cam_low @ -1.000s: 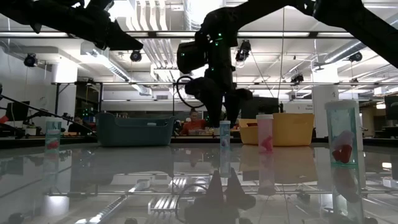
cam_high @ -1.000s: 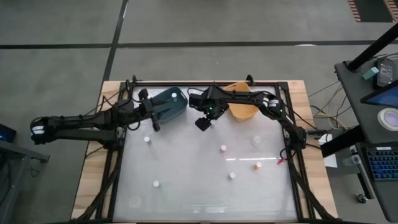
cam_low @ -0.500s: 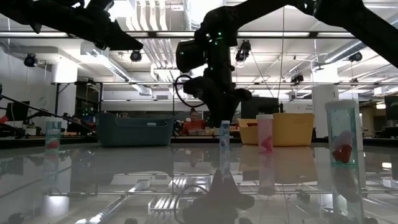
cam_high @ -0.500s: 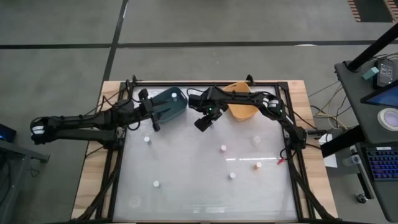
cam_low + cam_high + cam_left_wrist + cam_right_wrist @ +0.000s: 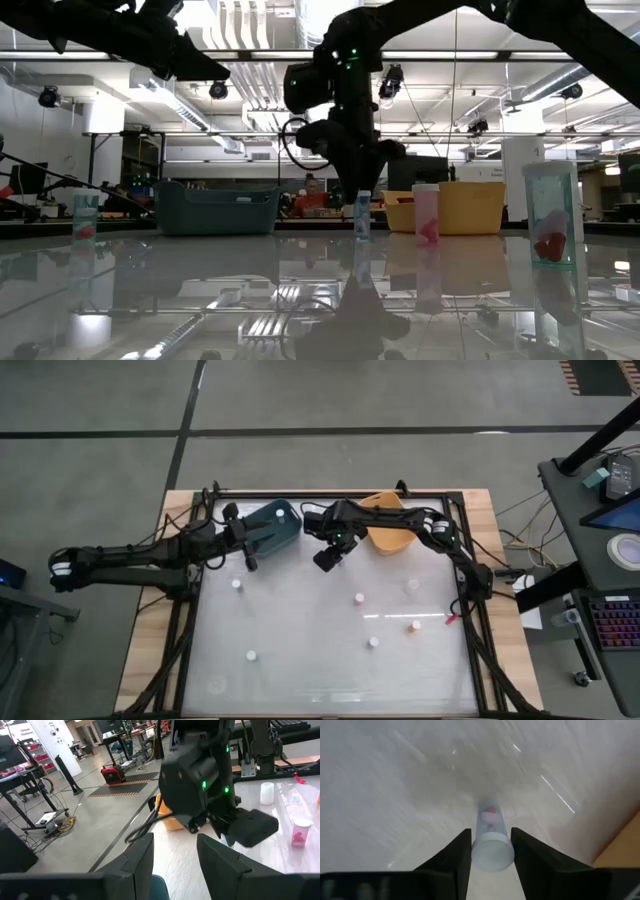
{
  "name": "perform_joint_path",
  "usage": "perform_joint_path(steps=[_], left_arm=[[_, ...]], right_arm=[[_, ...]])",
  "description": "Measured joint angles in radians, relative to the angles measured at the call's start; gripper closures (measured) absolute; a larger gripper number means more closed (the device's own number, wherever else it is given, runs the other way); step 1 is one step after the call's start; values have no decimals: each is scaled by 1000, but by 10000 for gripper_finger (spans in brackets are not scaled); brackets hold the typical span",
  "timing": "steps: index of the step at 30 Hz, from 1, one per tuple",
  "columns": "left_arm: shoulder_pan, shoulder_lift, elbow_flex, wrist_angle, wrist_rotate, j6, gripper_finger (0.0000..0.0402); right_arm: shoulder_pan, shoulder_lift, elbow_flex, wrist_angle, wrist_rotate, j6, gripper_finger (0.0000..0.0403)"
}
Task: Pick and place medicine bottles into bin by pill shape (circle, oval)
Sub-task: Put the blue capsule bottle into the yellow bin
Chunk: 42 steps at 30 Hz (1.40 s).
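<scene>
Your right gripper grips a medicine bottle at its cap, upper centre of the high view, beside the yellow bin; lift straight, keep it upright. Left gripper hangs open over the teal bin

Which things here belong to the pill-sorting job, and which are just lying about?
Job:
- bottle gripped in the right pincer
- loose bottles
- teal bin
- yellow bin
- left pincer, open, waiting beside the teal bin

Lying about:
- red scrap
- keyboard
</scene>
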Motion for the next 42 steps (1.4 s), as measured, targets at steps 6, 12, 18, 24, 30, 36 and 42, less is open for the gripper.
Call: perform_joint_path(steps=[6,12,18,24,30,36,42], left_arm=[[0,0,0,0,0,0,267],[0,0,0,2,0,0,267],[0,0,0,3,0,0,267],[0,0,0,3,0,0,267],[0,0,0,3,0,0,267],[0,0,0,3,0,0,267],[0,0,0,3,0,0,267]], right_arm=[[-12,-77,0,-36,-1,-33,291],[-66,-167,0,-117,3,-71,285],[-143,-245,-4,-134,1,-144,289],[-232,-296,-56,-137,2,-202,290],[-315,-325,-161,-114,1,-267,289],[-389,-325,-264,-65,1,-325,289],[-450,-325,-354,13,-1,-377,288]])
